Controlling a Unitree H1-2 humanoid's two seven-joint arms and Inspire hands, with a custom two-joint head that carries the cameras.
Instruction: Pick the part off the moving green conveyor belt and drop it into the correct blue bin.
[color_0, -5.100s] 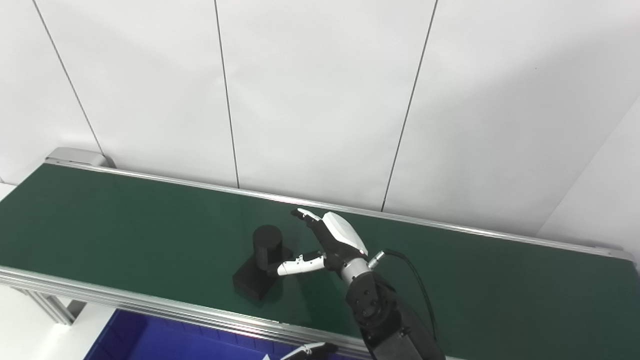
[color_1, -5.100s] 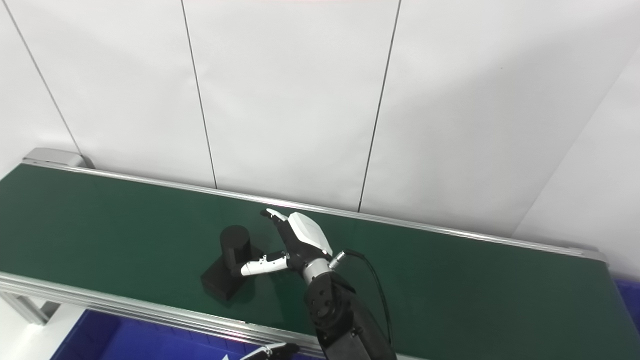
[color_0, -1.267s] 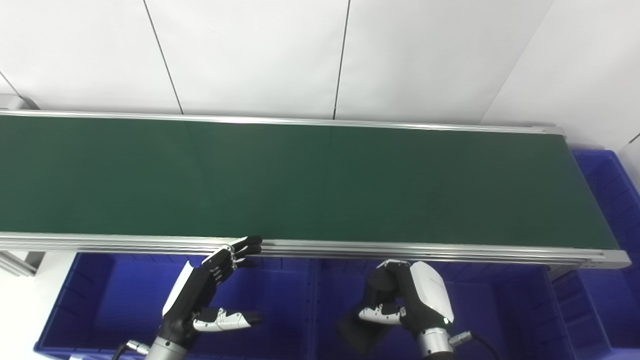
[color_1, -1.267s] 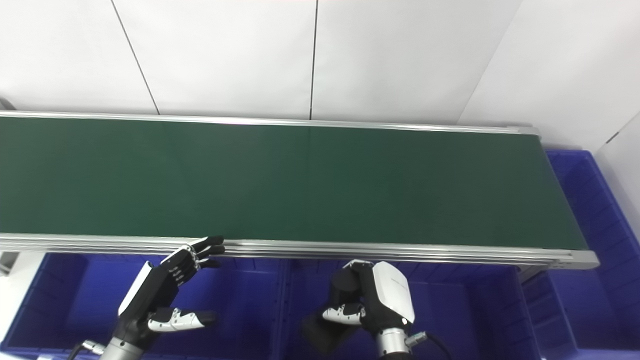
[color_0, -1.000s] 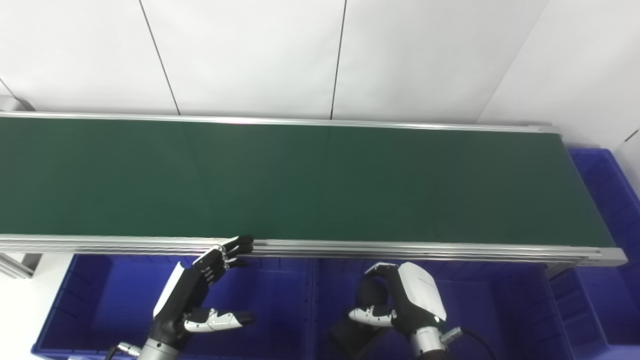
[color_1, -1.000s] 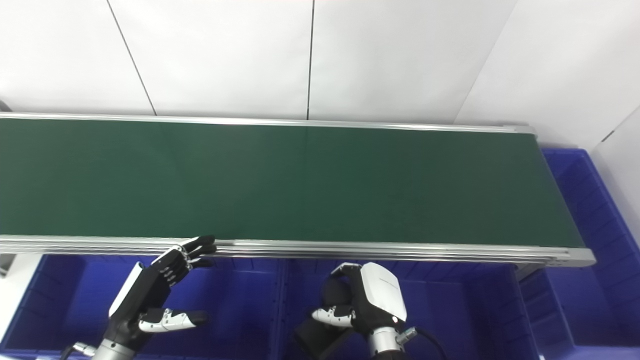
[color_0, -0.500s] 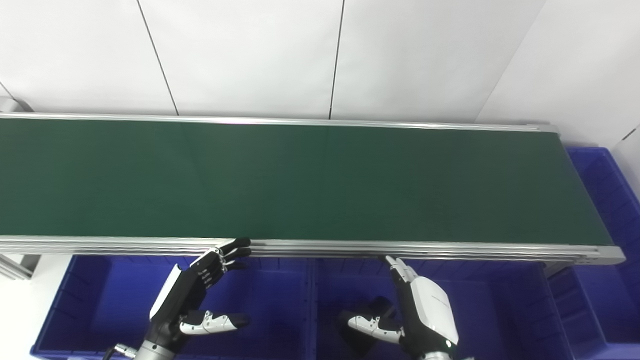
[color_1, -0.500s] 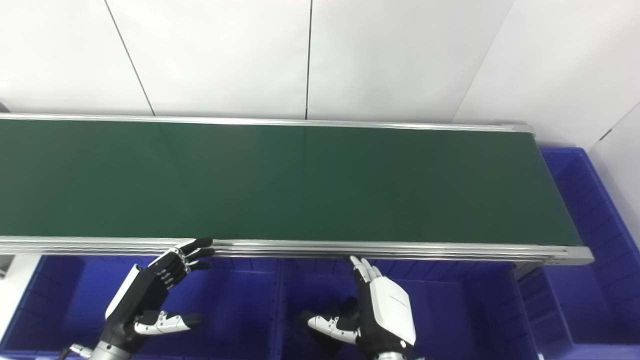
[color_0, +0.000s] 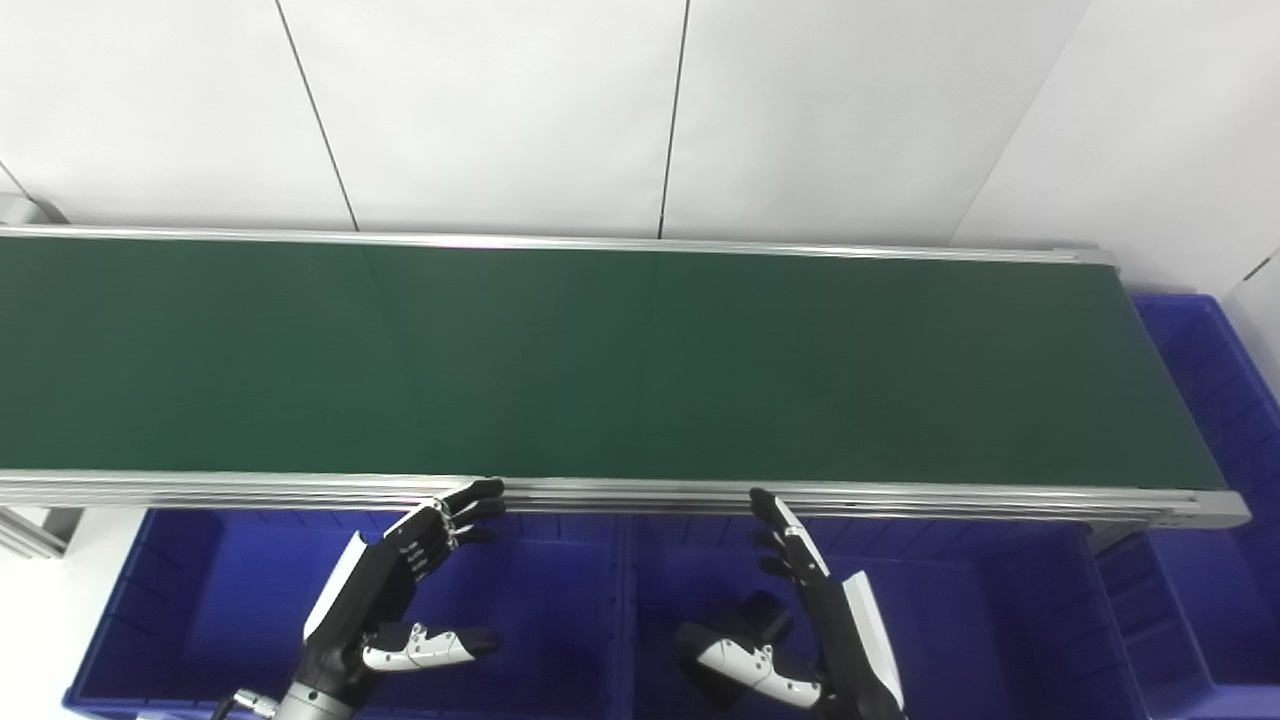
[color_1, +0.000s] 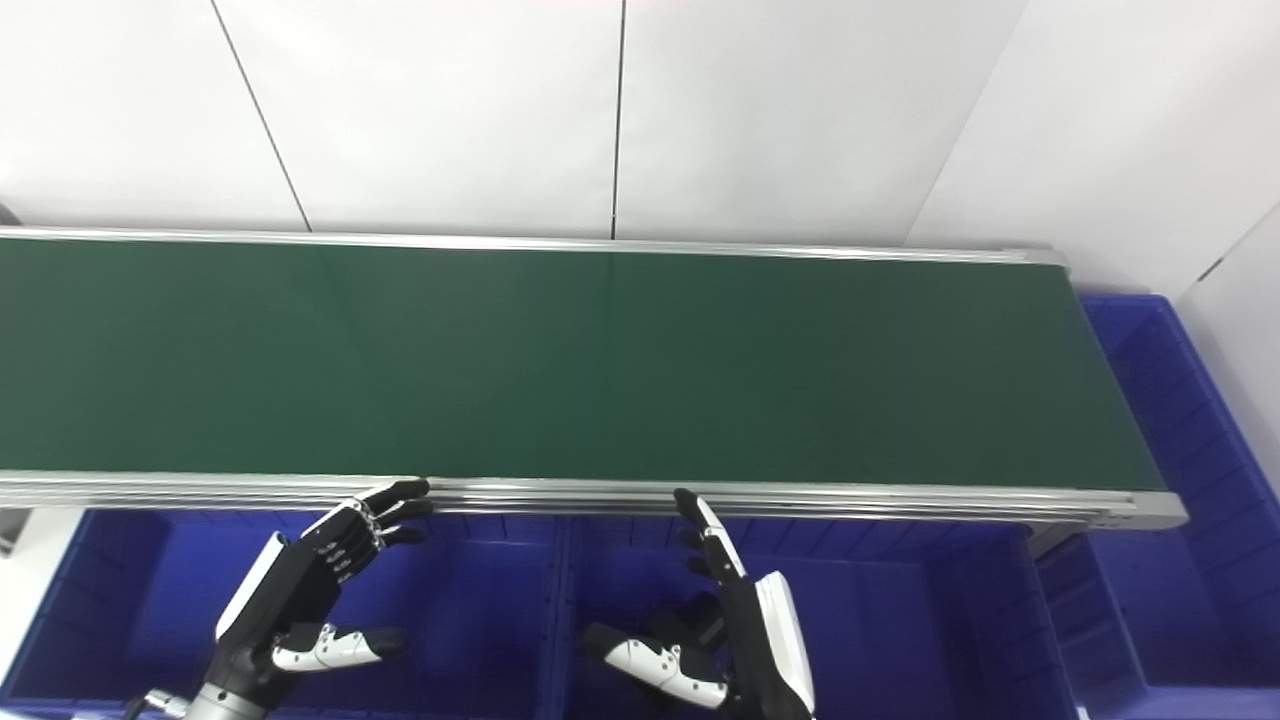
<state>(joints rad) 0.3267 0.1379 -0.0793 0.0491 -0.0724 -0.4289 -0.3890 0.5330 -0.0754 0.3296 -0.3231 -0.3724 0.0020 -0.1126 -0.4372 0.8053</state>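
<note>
The black part (color_0: 752, 612) lies inside the middle blue bin (color_0: 980, 620), below the belt's near rail, partly hidden behind my right hand. My right hand (color_0: 820, 625) is open over that bin, fingers stretched up toward the rail and thumb out to the left, holding nothing. My left hand (color_0: 385, 600) is open and empty over the left blue bin (color_0: 200, 610), its fingertips close to the rail. The green conveyor belt (color_0: 600, 360) carries no part.
A third blue bin (color_0: 1225, 400) stands past the belt's right end. The belt's aluminium near rail (color_0: 640, 492) runs just above both hands. A white panelled wall stands behind the belt.
My right hand went from shut on the black part over the middle bin to open, and the part dropped into the bin. The left hand has hardly moved.
</note>
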